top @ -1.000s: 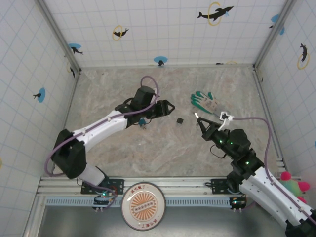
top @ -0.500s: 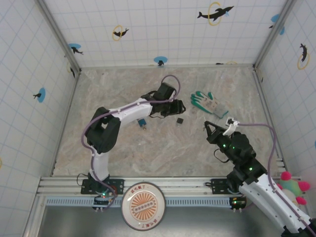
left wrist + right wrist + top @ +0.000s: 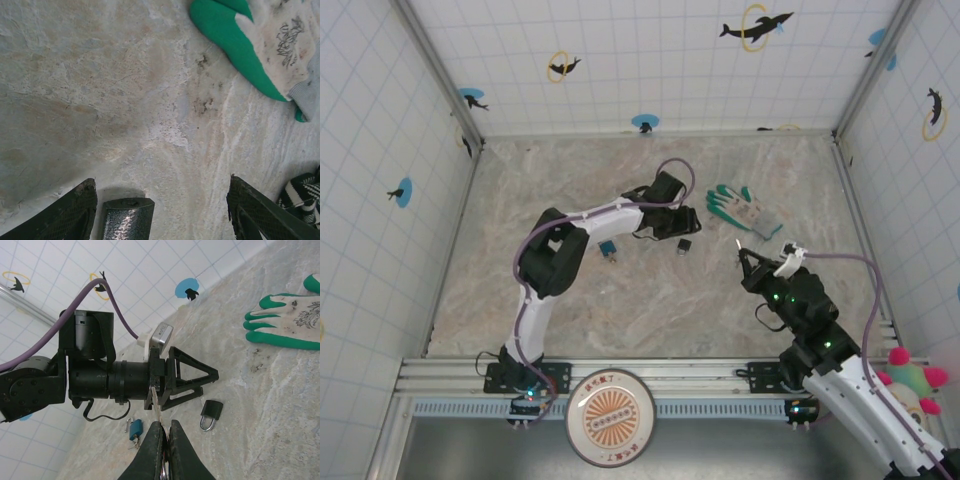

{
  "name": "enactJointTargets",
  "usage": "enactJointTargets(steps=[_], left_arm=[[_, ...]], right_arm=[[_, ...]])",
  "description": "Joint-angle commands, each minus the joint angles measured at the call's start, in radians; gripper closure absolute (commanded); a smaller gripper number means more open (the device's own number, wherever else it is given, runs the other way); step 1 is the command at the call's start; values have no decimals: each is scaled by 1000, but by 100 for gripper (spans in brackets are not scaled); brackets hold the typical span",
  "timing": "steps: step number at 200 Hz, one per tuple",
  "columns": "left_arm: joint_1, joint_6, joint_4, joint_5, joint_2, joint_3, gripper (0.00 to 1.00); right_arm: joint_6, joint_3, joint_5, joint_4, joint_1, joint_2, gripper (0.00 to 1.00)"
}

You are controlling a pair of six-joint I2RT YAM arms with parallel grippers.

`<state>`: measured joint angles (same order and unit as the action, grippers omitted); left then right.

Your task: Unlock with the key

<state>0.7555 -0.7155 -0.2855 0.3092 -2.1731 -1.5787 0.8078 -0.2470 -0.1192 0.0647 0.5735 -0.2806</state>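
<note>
Dolphin-sticker tiled walls around a marble-look table [image 3: 570, 180]. My right gripper [image 3: 164, 427] is pinched tight on the key [image 3: 155, 407], with the blade poking out, a bit right of mid-table near the glove [image 3: 745, 207]. The left gripper [image 3: 678, 226] hangs fingers apart over the dark padlock [image 3: 210, 414]. I'd clamp the lock body first, point the keyhole at the key, then creep in straight.

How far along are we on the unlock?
Done: the right claw is shut on the key. In hand: the open left claw straddles the dark padlock. Left: close on it, then insert and turn the key, now apart from it.
</note>
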Motion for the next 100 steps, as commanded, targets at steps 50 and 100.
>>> enactJointTargets(steps=[50,100], left_arm=[[21,-17,-27,32,-40,-42,34],[37,-3,-31,80,-78,-80,38]], right_arm=[[13,24,6,-5,-26,8,100],[14,20,26,-5,-50,-3,100]])
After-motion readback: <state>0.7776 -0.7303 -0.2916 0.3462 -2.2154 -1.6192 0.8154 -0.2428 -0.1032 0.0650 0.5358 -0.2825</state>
